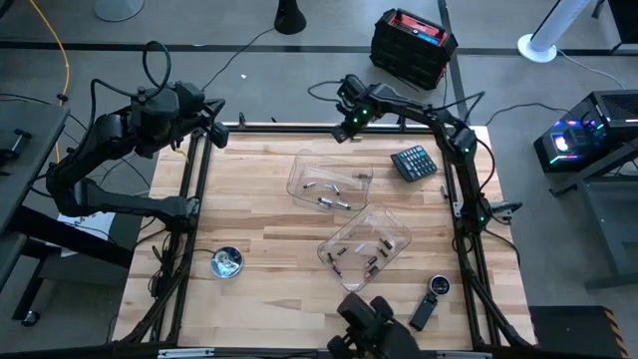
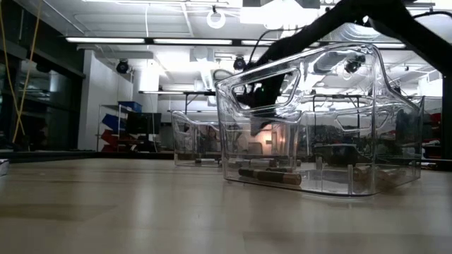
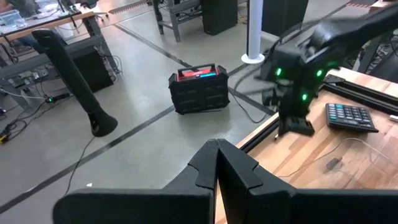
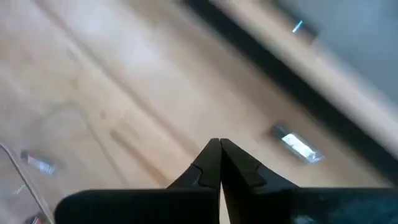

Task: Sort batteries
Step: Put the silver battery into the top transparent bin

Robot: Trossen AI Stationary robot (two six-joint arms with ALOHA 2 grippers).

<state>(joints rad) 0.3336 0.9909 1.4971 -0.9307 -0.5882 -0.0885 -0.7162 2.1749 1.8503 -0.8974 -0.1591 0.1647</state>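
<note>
Two clear trays stand on the wooden table. The far tray (image 1: 330,180) holds a few silvery batteries (image 1: 334,202). The near tray (image 1: 365,242) holds several dark batteries (image 1: 372,261), which lie on its floor in the low view (image 2: 270,176). My left gripper (image 1: 217,130) is shut and sits at the table's far left corner, away from the trays. My right gripper (image 1: 342,128) is shut and hovers by the far edge, beyond the far tray. In the right wrist view its shut fingers (image 4: 219,163) point down at bare wood, with a silvery battery (image 4: 37,163) off to one side.
A black calculator (image 1: 413,162) lies near the far right. A round shiny metal dish (image 1: 226,262) sits near the left edge. A black oblong gadget (image 1: 423,312) and a small round thing (image 1: 439,286) lie at the near right. Bare wood lies left of the trays.
</note>
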